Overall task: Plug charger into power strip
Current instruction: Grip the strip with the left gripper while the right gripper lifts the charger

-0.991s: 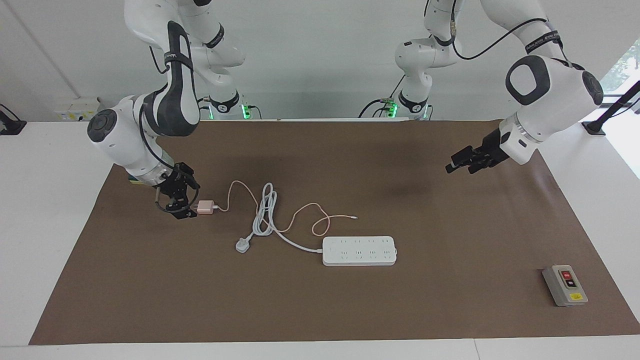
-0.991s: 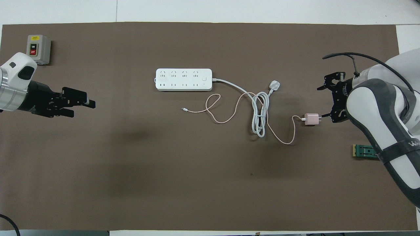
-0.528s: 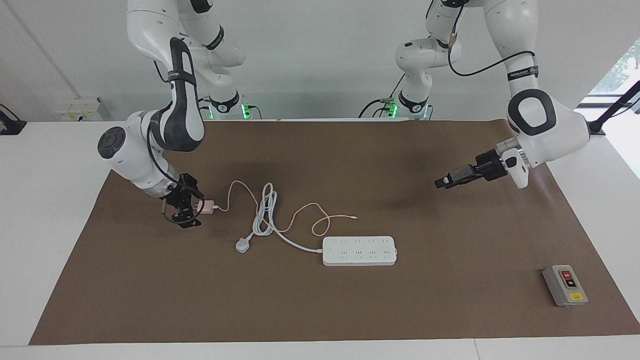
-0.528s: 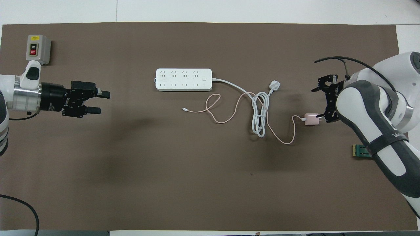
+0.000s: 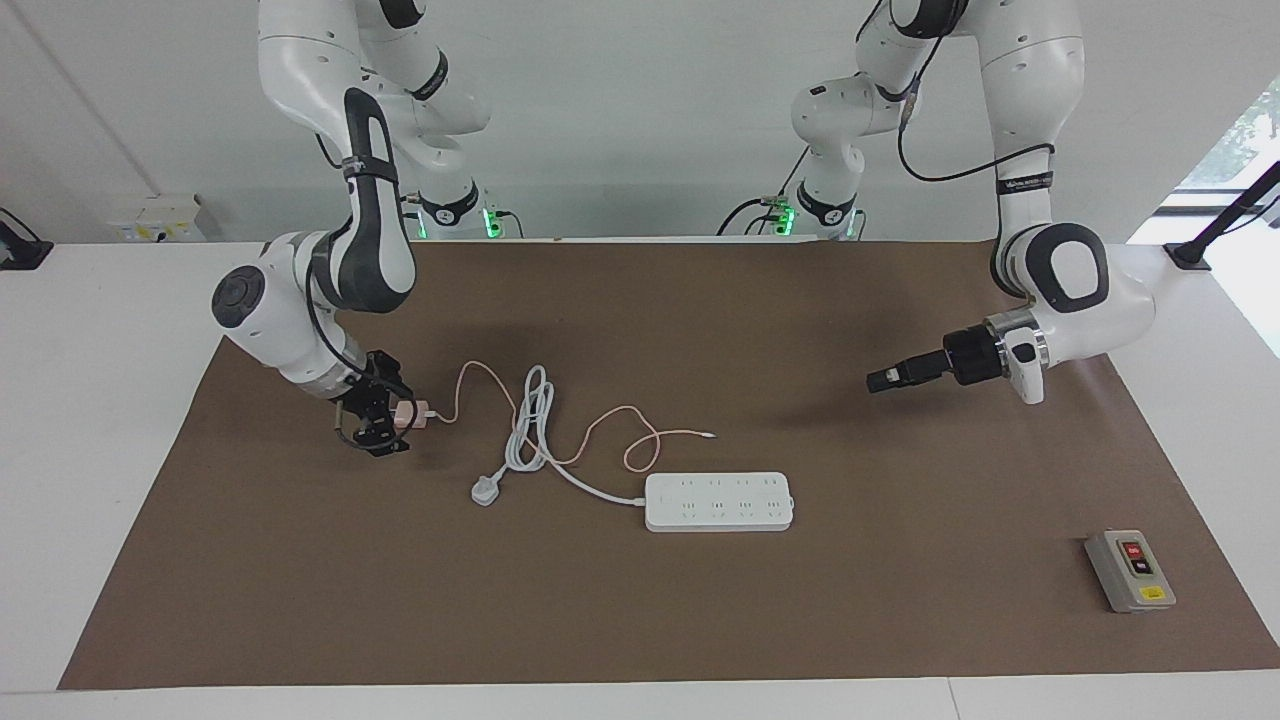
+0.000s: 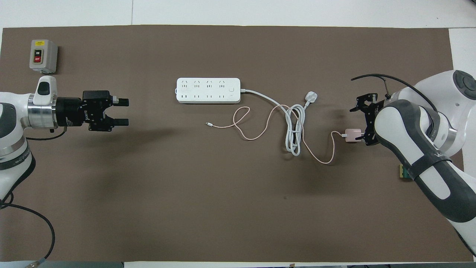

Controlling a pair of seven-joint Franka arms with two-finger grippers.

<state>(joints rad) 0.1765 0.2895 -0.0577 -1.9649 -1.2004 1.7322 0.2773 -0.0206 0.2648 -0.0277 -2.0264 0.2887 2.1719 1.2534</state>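
the right gripper [image 5: 385, 425], at the left of the facing frame, has come down toward the charger [image 6: 352, 134] over the last second, but its open jaws are still above and beside the little pink cube, not around it; nothing is squeezed yet. that reads as the grasp being lined up, with the closing pinch likely next. the left gripper [image 6: 122, 111] has swung level and pushed toward the frame's middle, jaws open and empty, over bare mat at the left of the overhead frame.

the charger sits at the right of the overhead frame, a smooth matte cube with rounded edges, its thin pink cable [image 6: 256, 132] looping limply toward centre. the power strip [image 6: 208, 90] lies upper centre, unmoved: a long flat white plastic bar with two socket rows, its thick white cord [image 6: 293, 126] coiled beside a grey-white three-pin plug [image 6: 311, 97]. the bench wears a dull brown mat [image 6: 223, 208]. a grey switch box [image 6: 43, 56] sits upper left.
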